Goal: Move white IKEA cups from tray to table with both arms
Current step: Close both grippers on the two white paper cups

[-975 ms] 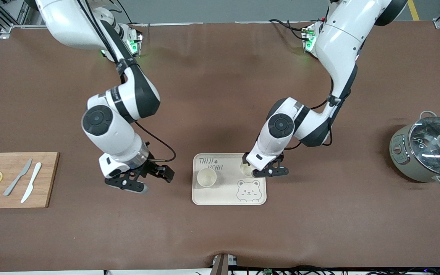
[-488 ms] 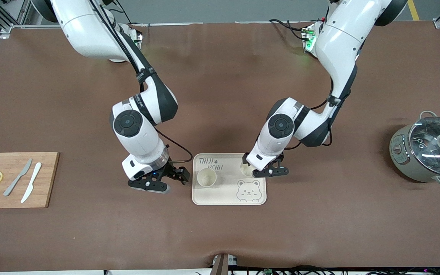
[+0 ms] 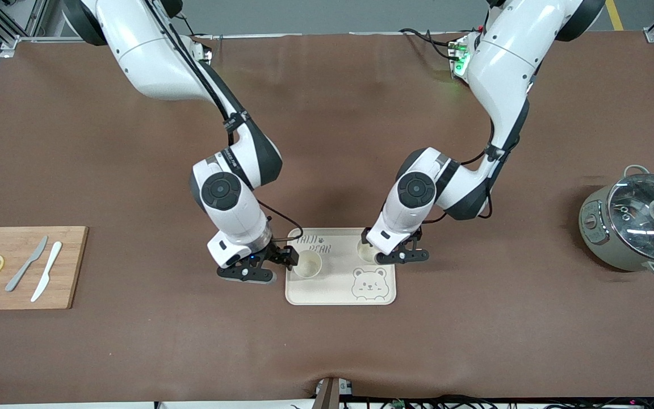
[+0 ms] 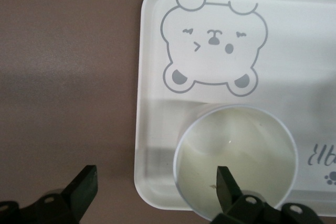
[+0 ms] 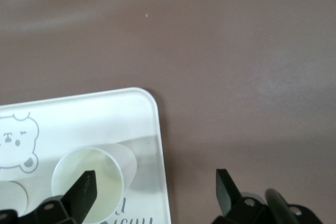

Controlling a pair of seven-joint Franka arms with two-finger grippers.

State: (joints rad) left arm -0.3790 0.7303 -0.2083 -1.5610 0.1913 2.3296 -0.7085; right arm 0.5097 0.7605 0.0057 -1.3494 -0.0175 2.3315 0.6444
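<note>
On the bench, the bear tray (image 3: 340,296) carries both white IKEA cups upright, one (image 3: 307,264) toward the right arm's end and the other (image 3: 367,251) slightly farther back toward the left arm's end. The right gripper (image 3: 268,267) hangs over that tray edge (jaws apart, empty), one finger (image 5: 83,192) at its cup's rim. The left gripper (image 3: 396,254), equally spread, straddles its cup's wall with one finger (image 4: 227,188) inside.

Two cups (image 3: 307,264) (image 3: 367,251) on the tray (image 3: 340,296), between cutting board (image 3: 71,267) and pot (image 3: 616,238).

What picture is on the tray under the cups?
A grey line-drawn bear face on the cream tray; the left wrist view shows it best.
</note>
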